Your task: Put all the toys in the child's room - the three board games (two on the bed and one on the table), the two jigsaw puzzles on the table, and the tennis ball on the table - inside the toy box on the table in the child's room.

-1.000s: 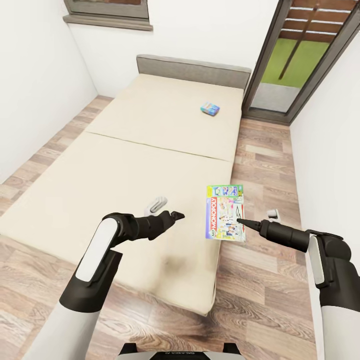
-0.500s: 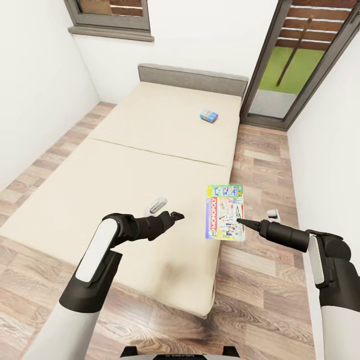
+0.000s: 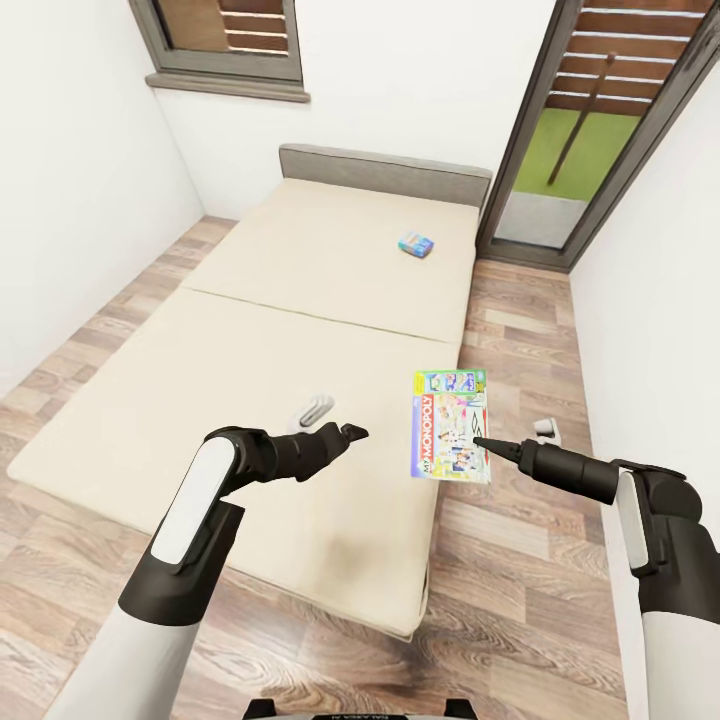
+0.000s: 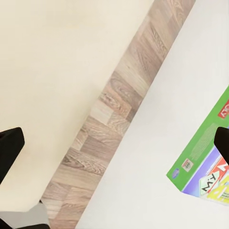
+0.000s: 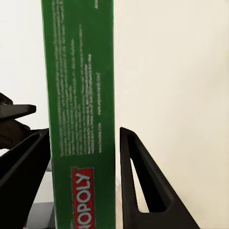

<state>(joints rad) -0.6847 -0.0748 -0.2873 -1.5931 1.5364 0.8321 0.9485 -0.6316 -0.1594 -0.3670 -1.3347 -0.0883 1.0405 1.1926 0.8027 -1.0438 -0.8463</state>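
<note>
My right gripper (image 3: pixel 478 441) is shut on the edge of the white MONOPOLY board game (image 3: pixel 450 425), which hangs flat in the air over the bed's right edge. In the right wrist view the box's green side (image 5: pixel 78 109) stands between the two dark fingers (image 5: pixel 138 181). A smaller blue board game (image 3: pixel 418 243) lies on the bed (image 3: pixel 300 330) near the grey headboard (image 3: pixel 385 170). My left gripper (image 3: pixel 352 432) hovers open over the mattress, left of the MONOPOLY box (image 4: pixel 202 169), with nothing between its fingers (image 4: pixel 9 148). The toy box and the table are out of view.
Wooden floor (image 3: pixel 520 330) runs along the bed's right side to a glass door (image 3: pixel 590 130) at the back right. A window (image 3: pixel 225 40) sits in the far wall above the headboard. White walls close in on both sides.
The whole picture has shifted: the bed and room sit lower and a bit farther off, so the camera moved. Both arms and the held box keep the same pose.
</note>
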